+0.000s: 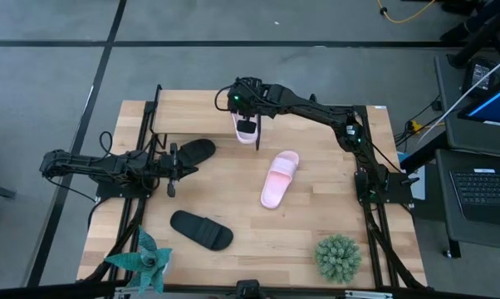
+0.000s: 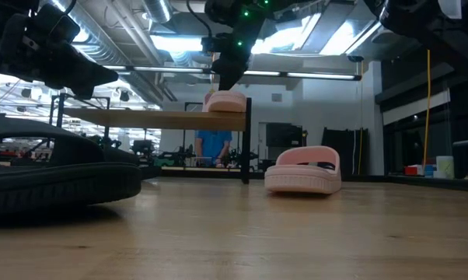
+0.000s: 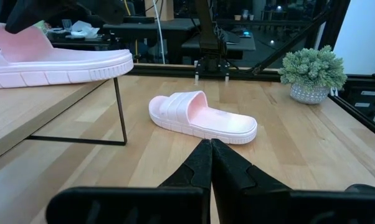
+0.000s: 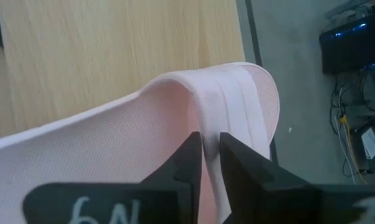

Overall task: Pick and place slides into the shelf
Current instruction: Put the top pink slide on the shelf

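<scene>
Nearest, right gripper (image 4: 204,163) jaws pinch pink slide (image 1: 246,130) strap on shelf (image 1: 192,120); I fear overhang tipping. Left gripper (image 3: 210,163) closed.

Right arm stretched long toward eleven o'clock, wrist bent down, right gripper (image 1: 246,126) with fingers (image 4: 189,163) narrowly parted; left arm low at nine o'clock, left gripper (image 1: 172,171) fingers pressed together
</scene>
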You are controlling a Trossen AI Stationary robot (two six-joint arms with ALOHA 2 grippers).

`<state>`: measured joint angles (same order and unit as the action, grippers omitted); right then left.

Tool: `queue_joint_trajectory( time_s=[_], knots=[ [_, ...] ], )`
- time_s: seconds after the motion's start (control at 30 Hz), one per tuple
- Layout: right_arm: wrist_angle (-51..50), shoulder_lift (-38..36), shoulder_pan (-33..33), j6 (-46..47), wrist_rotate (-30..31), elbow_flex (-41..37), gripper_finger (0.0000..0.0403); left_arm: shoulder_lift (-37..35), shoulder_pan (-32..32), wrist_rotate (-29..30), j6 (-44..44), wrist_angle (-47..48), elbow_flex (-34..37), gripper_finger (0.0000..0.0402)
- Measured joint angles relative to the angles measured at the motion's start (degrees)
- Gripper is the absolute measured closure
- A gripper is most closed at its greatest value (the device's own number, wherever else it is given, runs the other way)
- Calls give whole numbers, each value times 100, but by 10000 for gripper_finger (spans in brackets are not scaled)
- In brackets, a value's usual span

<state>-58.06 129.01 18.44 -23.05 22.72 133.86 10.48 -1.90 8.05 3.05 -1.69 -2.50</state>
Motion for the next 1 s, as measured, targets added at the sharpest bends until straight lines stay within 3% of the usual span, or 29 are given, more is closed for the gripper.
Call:
queue_joint_trajectory(
  time_s=[1.0],
  knots=[
    [306, 0, 28, -514, 7, 0, 342, 0, 1, 0, 0, 4, 0, 401]
  ],
)
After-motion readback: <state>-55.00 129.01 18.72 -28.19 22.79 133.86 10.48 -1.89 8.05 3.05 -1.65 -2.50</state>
